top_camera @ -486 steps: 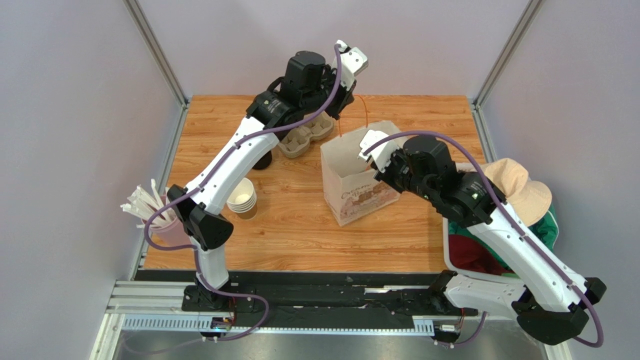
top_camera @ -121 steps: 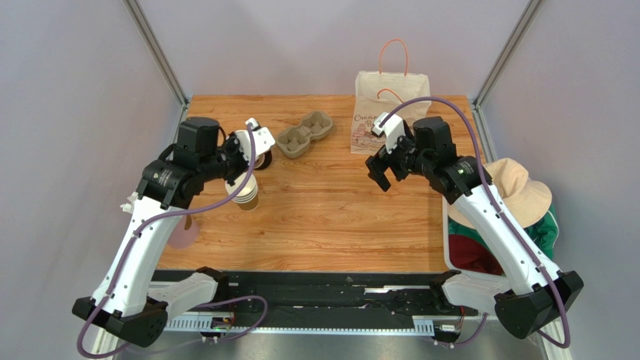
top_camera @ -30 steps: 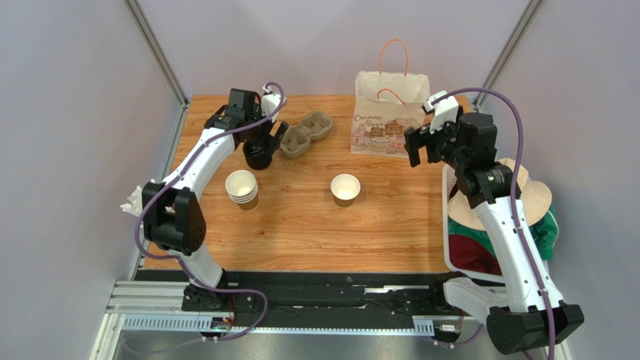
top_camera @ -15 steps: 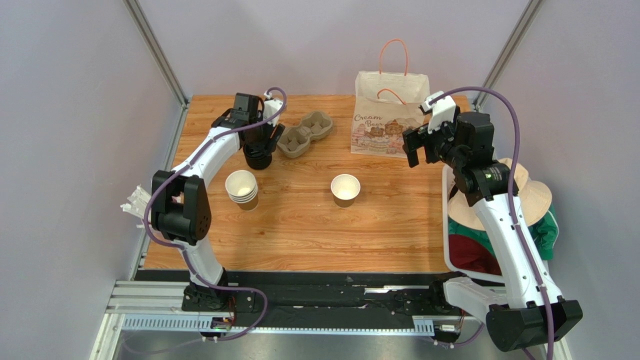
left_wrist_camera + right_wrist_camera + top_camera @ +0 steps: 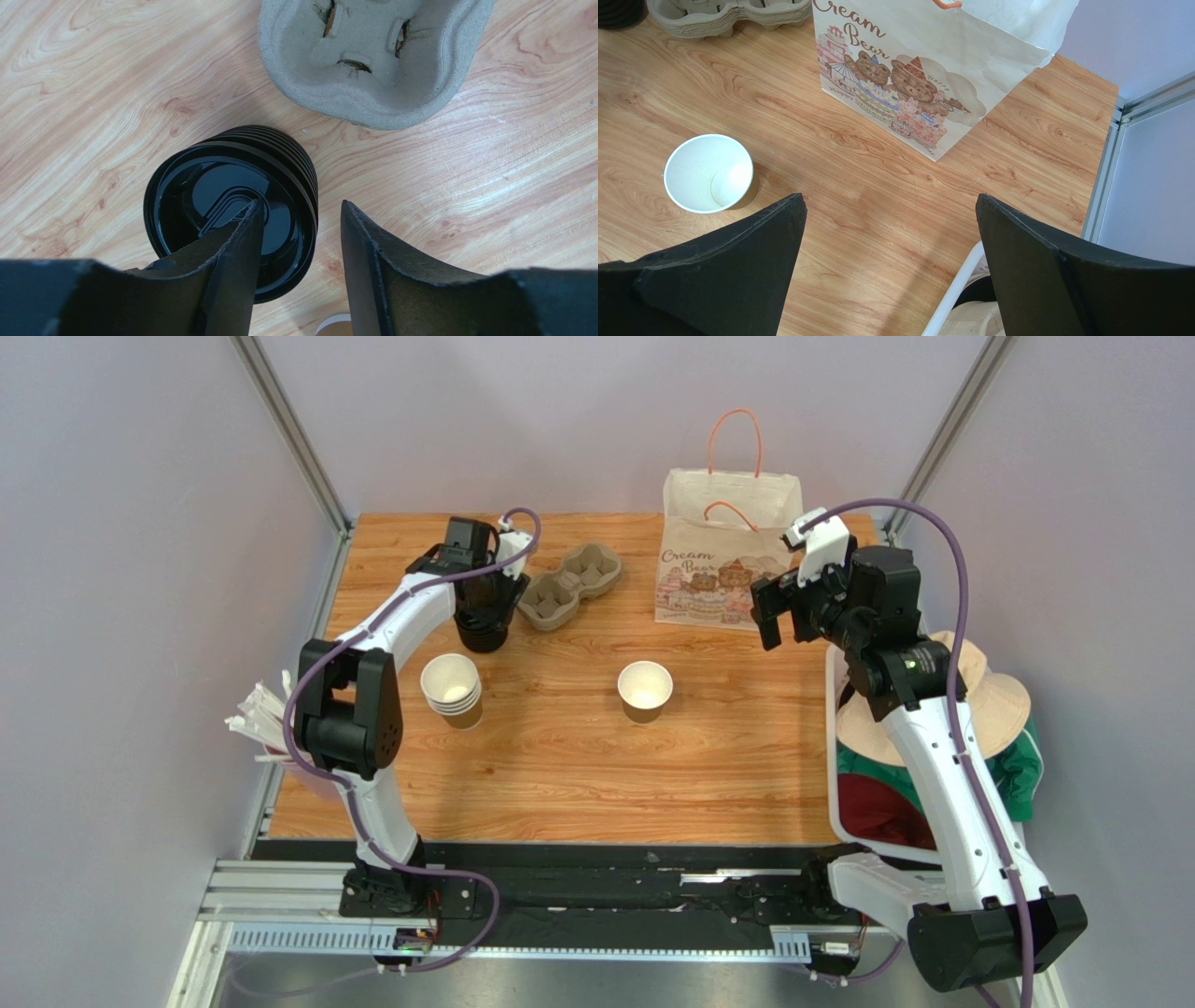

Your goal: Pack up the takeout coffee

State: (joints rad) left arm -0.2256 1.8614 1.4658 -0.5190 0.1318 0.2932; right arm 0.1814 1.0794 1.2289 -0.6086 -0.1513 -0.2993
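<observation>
Step, likely: fetching 1 lid.
Your left gripper [image 5: 300, 210], upper left, open astride lid stack [image 5: 217, 203] rim; next, pinch top lid only; right gripper [image 5: 889, 203] open, empty.

Back row, left to right: lid stack [image 5: 181, 203], carrier tray [image 5: 572, 584], bag [image 5: 724, 560]. Cup stack [image 5: 452, 683] sits in front of the lids; lone cup [image 5: 645, 686] mid-bench [image 5: 589, 773].
</observation>
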